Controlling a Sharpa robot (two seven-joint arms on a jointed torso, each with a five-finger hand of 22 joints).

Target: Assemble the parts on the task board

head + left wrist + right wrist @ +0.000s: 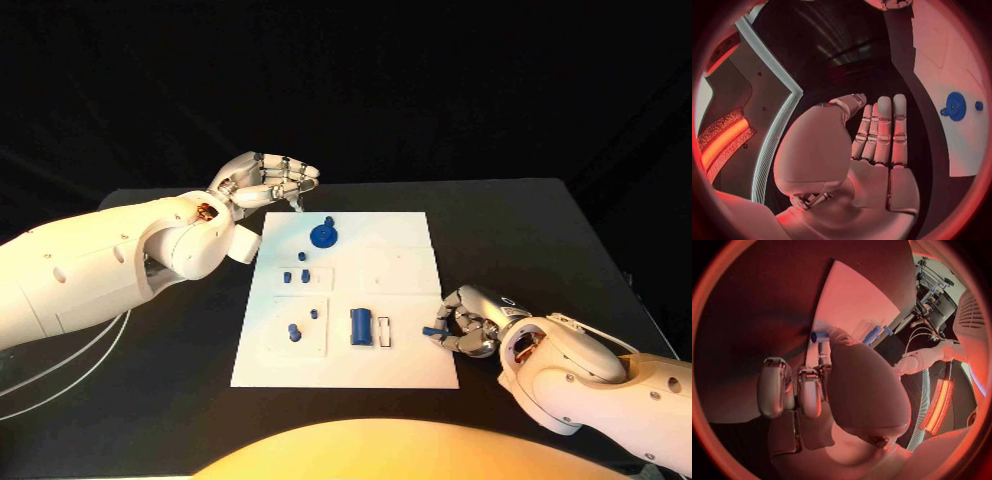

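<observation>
The white task board [404, 360] lies in the middle of the black table. On it are a round blue disc [325, 235], small blue pegs [297, 275], a blue block [361, 327] beside a pale block [387, 330], and small pieces [297, 332]. My right hand [470, 326] is at the board's right edge and pinches a small blue part [431, 330], which also shows at its fingertips [819, 336]. My left hand [268, 182] hovers over the board's far left corner. Its fingers [882, 130] are stretched out and hold nothing. The disc [954, 106] lies below them.
Bare black table surrounds the board on all sides. White cables [58, 375] hang by my left arm at the table's left side. The board's middle right part [397, 270] carries no blue pieces.
</observation>
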